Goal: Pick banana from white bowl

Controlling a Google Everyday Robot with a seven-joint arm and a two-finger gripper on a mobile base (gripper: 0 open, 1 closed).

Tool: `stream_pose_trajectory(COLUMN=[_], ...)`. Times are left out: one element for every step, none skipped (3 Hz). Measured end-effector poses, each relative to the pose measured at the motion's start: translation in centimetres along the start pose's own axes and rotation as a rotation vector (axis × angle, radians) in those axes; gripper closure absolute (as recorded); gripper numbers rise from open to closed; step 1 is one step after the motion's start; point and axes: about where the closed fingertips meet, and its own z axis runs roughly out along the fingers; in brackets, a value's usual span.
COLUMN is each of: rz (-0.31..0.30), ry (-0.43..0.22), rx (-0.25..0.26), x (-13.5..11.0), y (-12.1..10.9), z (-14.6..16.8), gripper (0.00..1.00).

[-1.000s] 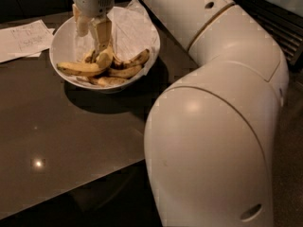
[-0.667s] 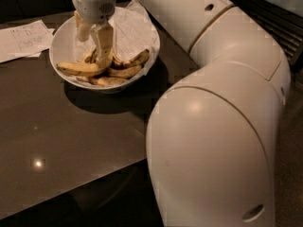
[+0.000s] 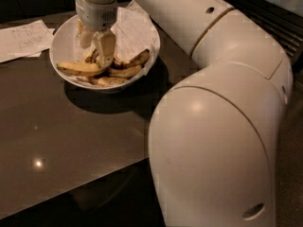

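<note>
Approach step in hand: my gripper [image 3: 95, 56] stands low inside the white bowl [image 3: 62, 44], fingers spread and holding nothing, beside the banana [image 3: 79, 69] lying along the near wall; next, I judge, lowering astride it and closing.

A dark, glossy brown table [image 3: 71, 141] fills the left, mirroring 1 small glint of light [image 3: 38, 163], with written-on white paper [image 3: 23, 39] at its far edge. Dark slats [image 3: 279, 18] cross the upper right. The gripper [image 3: 96, 51] hangs over the white bowl.
</note>
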Motion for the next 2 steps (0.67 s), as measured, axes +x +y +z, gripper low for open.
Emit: stream_pose_trajectory(rz=[0.011, 0.01], ry=[-0.01, -0.027], rx=[-0.014, -0.024], x=[0.07, -0.28], y=[0.19, 0.01], z=[0.71, 1.44], gripper=[0.43, 0.41])
